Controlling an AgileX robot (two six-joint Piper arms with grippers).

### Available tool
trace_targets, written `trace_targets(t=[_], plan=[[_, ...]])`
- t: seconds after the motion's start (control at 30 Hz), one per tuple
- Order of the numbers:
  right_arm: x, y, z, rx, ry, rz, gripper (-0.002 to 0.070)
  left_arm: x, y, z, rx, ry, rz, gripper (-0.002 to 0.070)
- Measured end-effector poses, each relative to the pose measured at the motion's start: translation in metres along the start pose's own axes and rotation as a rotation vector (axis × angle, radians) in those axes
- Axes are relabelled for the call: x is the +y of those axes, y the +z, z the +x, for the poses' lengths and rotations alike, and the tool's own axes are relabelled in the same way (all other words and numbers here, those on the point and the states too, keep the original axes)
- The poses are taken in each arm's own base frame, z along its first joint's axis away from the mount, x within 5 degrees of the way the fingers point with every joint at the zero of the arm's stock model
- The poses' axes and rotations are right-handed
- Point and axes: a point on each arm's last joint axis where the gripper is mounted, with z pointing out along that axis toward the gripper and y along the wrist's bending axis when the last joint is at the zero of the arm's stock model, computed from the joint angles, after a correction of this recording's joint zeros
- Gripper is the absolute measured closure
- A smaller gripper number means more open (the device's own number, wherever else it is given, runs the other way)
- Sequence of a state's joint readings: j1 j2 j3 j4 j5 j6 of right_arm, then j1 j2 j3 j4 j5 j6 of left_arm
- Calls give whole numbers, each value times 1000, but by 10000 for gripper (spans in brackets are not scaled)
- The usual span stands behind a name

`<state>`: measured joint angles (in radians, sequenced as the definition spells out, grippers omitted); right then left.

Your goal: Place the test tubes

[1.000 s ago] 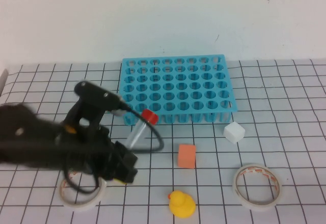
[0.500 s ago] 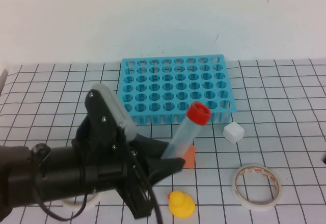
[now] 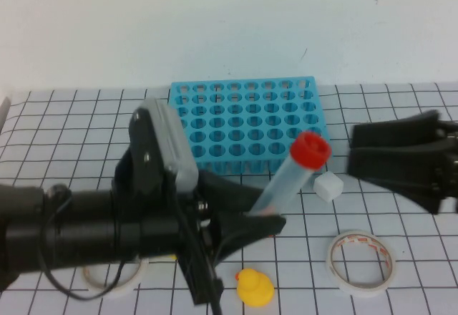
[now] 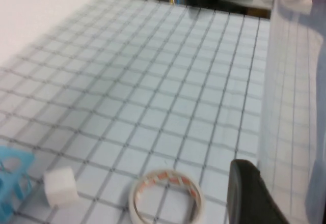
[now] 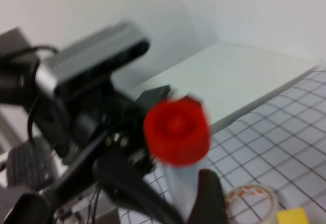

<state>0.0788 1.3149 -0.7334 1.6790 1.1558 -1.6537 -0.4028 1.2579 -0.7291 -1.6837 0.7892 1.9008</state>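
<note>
1. The test tube (image 3: 290,179) hangs tilted above the worktop (image 3: 401,207), just in front of the blue rack (image 3: 243,125), with its red cap (image 3: 310,149) aimed rightward (offered, I judge, for a handover).
2. The left end effector (image 3: 254,211) clamps the tube's lower body, leaving the capped end free to take.
3. The right end effector (image 3: 352,150) sits just beside the cap, spread wide and empty. It is probably level with the cap, though depth is hard to read.

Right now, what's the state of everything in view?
test tube, capped, tilted, held above the table
left claw, shut on test tube, on the rack's near side
right claw, open, just right of the tube's cap
rack, upright, visible holes empty
tape roll, lying flat
duck, upright
</note>
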Motion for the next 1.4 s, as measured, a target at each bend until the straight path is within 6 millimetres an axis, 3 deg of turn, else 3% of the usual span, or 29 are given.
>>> trace_targets(t=[0.2, 0.43, 0.63, 0.87, 1.03, 1.23, 1.4], plan=[[-1, 33, -9, 38, -89, -117, 178, 9, 0, -26, -44, 7, -65, 459], [-6, 43, -34, 11, -167, -138, 178, 17, -1, -36, -53, 13, -136, 459], [-2, 57, -46, 7, -206, -165, 178, 25, 9, -27, -26, -38, -114, 459], [0, 70, -45, 26, -220, -102, 186, 27, 16, -20, -14, -69, -70, 459], [-1, 71, -45, 29, -220, -85, 251, 28, 16, -20, -13, -69, -74, 459], [-3, 72, -45, 31, -221, -59, 409, 28, 16, -20, -12, -68, -75, 459], [-4, 72, -45, 31, -219, -52, 410, 28, 16, -20, -9, -66, -81, 459]])
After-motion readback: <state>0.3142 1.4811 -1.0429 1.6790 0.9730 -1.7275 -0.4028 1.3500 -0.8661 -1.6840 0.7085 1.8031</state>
